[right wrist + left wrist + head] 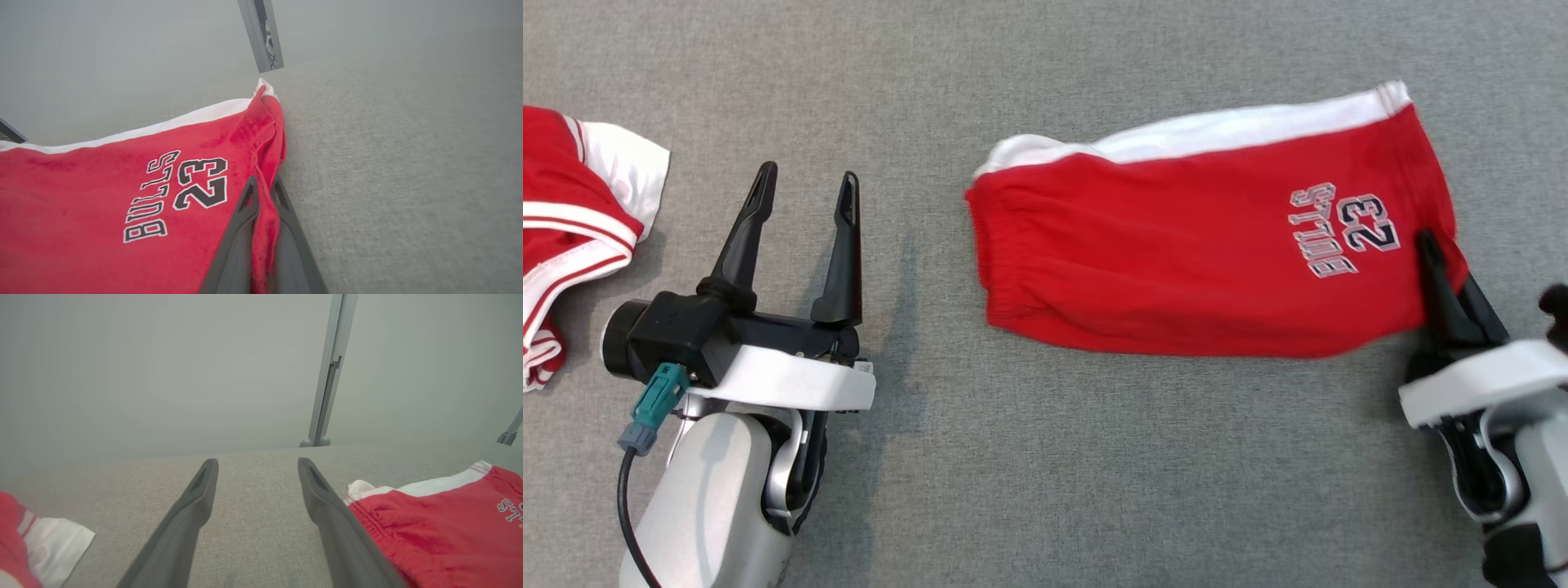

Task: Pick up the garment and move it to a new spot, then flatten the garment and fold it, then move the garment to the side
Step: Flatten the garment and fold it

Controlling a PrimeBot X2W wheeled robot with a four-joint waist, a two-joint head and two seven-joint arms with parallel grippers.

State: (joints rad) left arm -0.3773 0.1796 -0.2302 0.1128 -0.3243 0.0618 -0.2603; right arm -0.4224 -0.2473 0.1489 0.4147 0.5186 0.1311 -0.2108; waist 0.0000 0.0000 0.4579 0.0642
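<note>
Gripping corner of red BULLS 23 shorts (1176, 261), right gripper (263, 185); left gripper (807, 184) spread

**Where everything lies**

I have the shorts (1209, 245) lying on the table (1045, 490), right of centre, with the waistband end toward my left. My right gripper (264, 183) is at their near right corner, with a fold of the hem pinched between its fingers. My left gripper (808, 173) is over bare table, left of the shorts and apart from them. Further left lies a second garment (572, 220). A post (327, 375) stands behind the table's far edge.
</note>
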